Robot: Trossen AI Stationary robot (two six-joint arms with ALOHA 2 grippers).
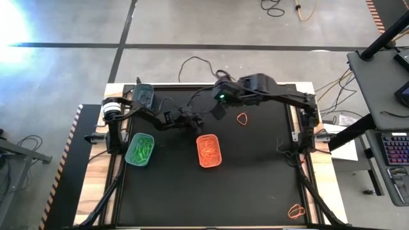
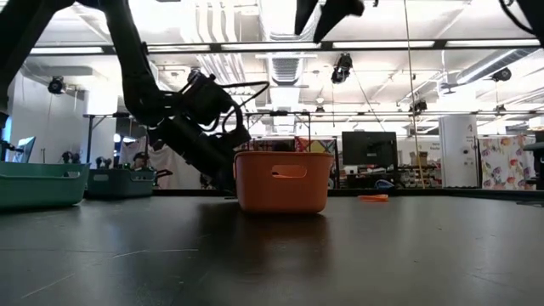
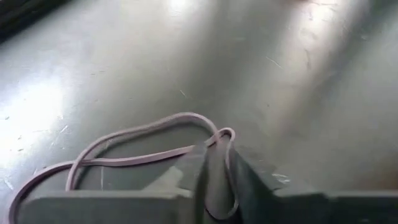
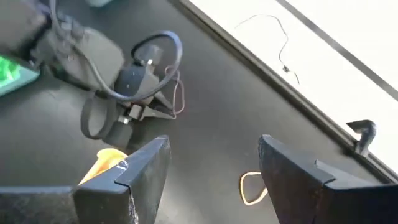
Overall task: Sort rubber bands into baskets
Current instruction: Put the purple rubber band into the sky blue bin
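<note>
Left gripper (image 3: pixel 214 180) fingers pinched on brown rubber band (image 3: pixel 124 155), loop flat on mat; right gripper (image 4: pixel 211 168) fingers wide, empty.

Orange basket (image 1: pixel 209 151) mid-mat, orange bands inside; light green basket (image 1: pixel 140 149) to its left, green bands inside; dark teal basket (image 1: pixel 144 95) at far-left corner — brown band (image 3: pixel 124 152) flat on mat, one loose orange band (image 1: pixel 242 119) right of centre.

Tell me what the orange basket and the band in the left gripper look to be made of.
Orange basket: likely moulded plastic, smooth matte walls with a cut handle slot. Band pinched by the left gripper: probably rubber, a thin brownish loop bending limply on the table.
</note>
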